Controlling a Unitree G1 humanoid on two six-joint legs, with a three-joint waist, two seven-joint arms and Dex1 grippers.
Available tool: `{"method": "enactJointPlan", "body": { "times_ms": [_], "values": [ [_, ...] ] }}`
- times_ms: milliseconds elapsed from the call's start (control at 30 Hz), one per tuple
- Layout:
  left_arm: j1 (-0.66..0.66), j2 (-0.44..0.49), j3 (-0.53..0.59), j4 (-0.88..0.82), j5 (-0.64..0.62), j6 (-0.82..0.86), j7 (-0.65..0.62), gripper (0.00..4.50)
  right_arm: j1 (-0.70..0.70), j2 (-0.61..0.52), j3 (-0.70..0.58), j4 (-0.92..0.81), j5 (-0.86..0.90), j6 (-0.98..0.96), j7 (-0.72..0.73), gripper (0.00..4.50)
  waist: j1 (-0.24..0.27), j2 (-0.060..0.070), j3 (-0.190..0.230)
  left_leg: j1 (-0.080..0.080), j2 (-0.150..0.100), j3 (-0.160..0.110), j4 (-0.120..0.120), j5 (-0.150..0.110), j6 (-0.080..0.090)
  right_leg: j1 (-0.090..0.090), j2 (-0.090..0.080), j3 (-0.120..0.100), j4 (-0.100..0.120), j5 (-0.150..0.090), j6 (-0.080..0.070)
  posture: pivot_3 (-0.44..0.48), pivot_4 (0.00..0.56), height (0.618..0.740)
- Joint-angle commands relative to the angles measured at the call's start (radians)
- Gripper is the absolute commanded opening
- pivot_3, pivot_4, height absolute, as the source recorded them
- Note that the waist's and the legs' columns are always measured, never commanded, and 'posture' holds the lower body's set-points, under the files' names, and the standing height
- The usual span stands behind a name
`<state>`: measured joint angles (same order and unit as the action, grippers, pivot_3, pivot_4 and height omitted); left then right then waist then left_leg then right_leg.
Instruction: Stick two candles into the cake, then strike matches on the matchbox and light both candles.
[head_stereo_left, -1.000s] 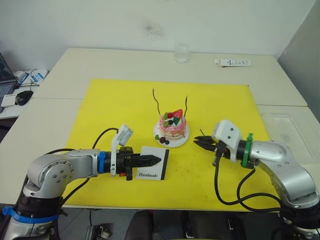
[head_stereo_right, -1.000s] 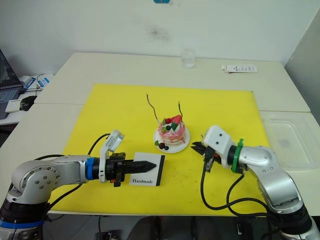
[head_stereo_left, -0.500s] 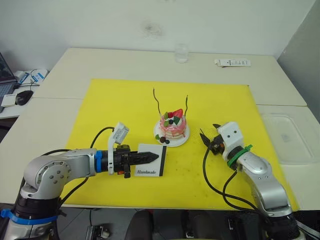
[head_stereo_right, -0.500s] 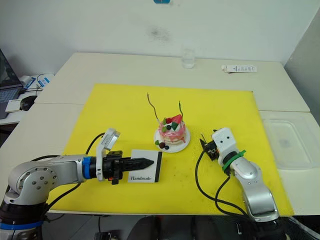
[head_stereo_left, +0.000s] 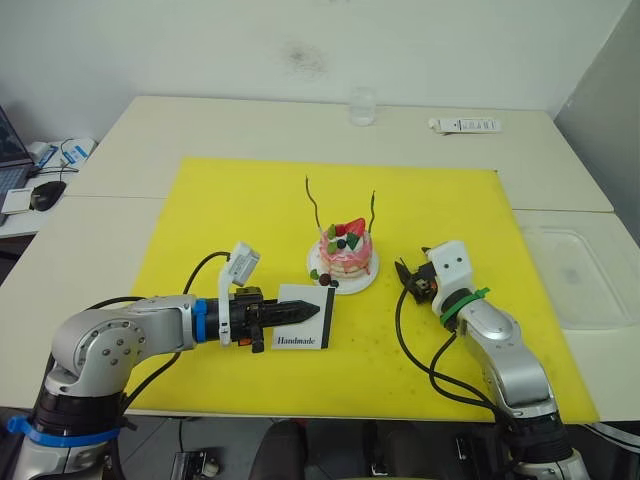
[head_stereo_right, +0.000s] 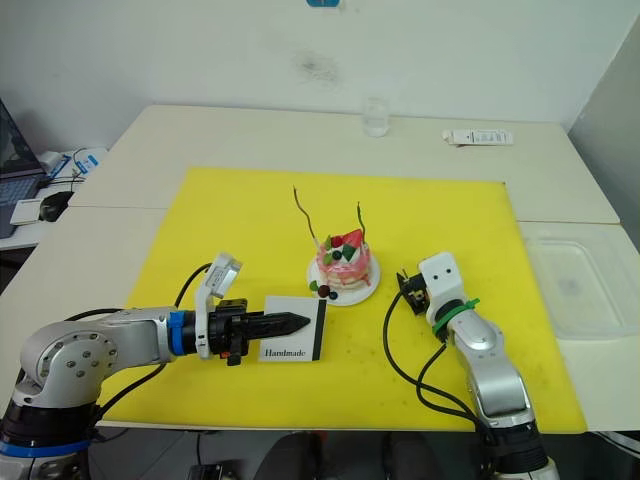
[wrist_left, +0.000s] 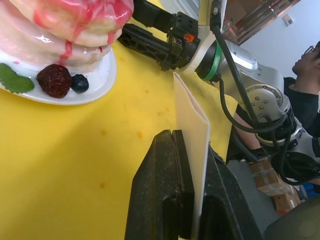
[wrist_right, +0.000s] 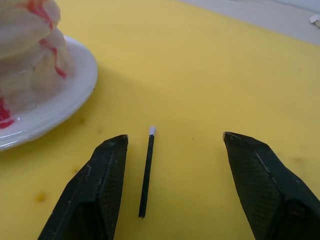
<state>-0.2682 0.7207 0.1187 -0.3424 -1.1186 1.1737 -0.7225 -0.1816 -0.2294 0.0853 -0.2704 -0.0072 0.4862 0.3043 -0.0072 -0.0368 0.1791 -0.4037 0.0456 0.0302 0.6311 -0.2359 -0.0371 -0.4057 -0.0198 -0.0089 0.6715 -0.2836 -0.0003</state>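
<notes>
My right gripper (wrist_right: 172, 185) has its fingers (wrist_right: 95, 187) spread wide and low over the yellow mat (head_stereo_left: 250, 210), with one match (wrist_right: 146, 172) lying flat between them, nearer one fingertip than the other and touching neither. The match has a pale tip pointing away from the wrist. In the head views this gripper (head_stereo_left: 408, 280) sits just off the cake plate's side toward the mat's right edge.

My left gripper (head_stereo_left: 305, 314) has its fingers clamped on the matchbox (head_stereo_left: 305, 322), which stands on edge on the mat, its white "Handmade" face toward the near edge. From the left wrist I see the thin white box pinched between the two black pads (wrist_left: 160, 190), its far end sticking out past them toward the right arm.

The cake (head_stereo_left: 346, 252) on its white plate (head_stereo_left: 322, 280) stands about mid-mat, just beyond the matchbox. Both candles (head_stereo_left: 313, 205) are stuck upright in it, one on each side of the topping, and I see no flame on either.

A clear glass (head_stereo_left: 362, 105) and a white tube (head_stereo_left: 465, 125) sit on the table (head_stereo_left: 150, 130) beyond the mat's far edge.
</notes>
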Motion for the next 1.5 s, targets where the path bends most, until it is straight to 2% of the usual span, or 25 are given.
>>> {"method": "enactJointPlan", "body": {
  "times_ms": [33,433,533,767,800,1100,1267,1400,1500],
  "values": [
    [-0.009,-0.001,0.018,-0.013,-0.014,-0.001,0.002,0.00,-0.022,0.016,-0.001,-0.022,0.014,0.032,-0.013,3.16,0.000,0.000,0.000,0.001,0.000,0.000,0.000,0.000,0.000,0.000,0.000,0.000,0.002,0.000,0.000,0.000,0.150,0.740],
    [-0.003,-0.008,0.013,-0.017,-0.015,-0.002,0.012,0.00,-0.044,0.057,0.002,-0.005,0.011,0.078,-0.039,3.16,-0.003,0.000,0.000,0.004,0.000,-0.001,0.001,0.004,-0.005,0.000,0.001,0.000,0.009,-0.002,0.003,0.000,0.150,0.740],
    [-0.002,-0.009,0.013,-0.017,-0.014,-0.001,0.012,0.00,-0.050,0.065,0.003,0.001,0.009,0.087,-0.043,2.59,-0.003,0.000,0.000,0.004,0.001,-0.001,0.001,0.004,-0.005,0.000,0.001,0.000,0.009,-0.002,0.002,0.000,0.150,0.740],
    [0.012,-0.004,0.012,-0.020,-0.005,-0.006,0.011,0.00,-0.060,0.088,0.002,0.000,0.001,0.143,-0.076,0.10,-0.005,0.000,0.000,0.004,0.000,-0.001,0.001,0.004,-0.005,0.000,0.001,0.000,0.009,-0.002,0.002,0.000,0.150,0.740],
    [0.014,-0.003,0.012,-0.021,-0.004,-0.006,0.011,0.00,-0.060,0.087,0.005,-0.003,0.001,0.150,-0.077,0.02,-0.006,0.000,0.000,0.004,0.000,-0.001,0.001,0.004,-0.005,0.000,0.001,0.000,0.009,-0.002,0.002,0.000,0.150,0.740],
    [0.023,-0.004,0.017,-0.017,0.003,-0.010,0.019,0.00,-0.057,0.118,-0.011,-0.080,0.037,0.218,-0.093,0.02,-0.007,-0.001,-0.001,0.004,0.001,-0.001,0.001,0.004,-0.005,0.000,0.001,0.000,0.009,-0.001,0.002,0.000,0.150,0.740],
    [0.000,-0.028,0.038,0.012,-0.022,0.001,0.053,0.00,-0.048,0.075,-0.012,-0.200,0.083,0.274,-0.040,0.02,-0.008,-0.001,-0.001,0.004,0.000,-0.001,0.001,0.003,-0.005,0.000,0.001,0.000,0.009,-0.001,0.001,0.000,0.150,0.740],
    [-0.037,-0.055,0.043,0.045,-0.062,0.028,0.073,0.00,-0.020,-0.032,-0.008,-0.338,0.140,0.312,0.057,0.02,-0.006,-0.001,-0.001,0.004,0.000,-0.002,0.001,0.004,-0.005,0.000,0.001,-0.001,0.009,-0.002,0.002,0.000,0.150,0.740],
    [-0.069,-0.072,0.032,0.065,-0.075,0.048,0.081,0.00,-0.004,-0.155,0.008,-0.459,0.218,0.329,0.189,0.02,-0.007,-0.001,-0.001,0.004,0.000,-0.002,0.002,0.003,-0.005,0.000,0.001,0.000,0.009,-0.002,0.003,0.000,0.150,0.740]
  ]
}}
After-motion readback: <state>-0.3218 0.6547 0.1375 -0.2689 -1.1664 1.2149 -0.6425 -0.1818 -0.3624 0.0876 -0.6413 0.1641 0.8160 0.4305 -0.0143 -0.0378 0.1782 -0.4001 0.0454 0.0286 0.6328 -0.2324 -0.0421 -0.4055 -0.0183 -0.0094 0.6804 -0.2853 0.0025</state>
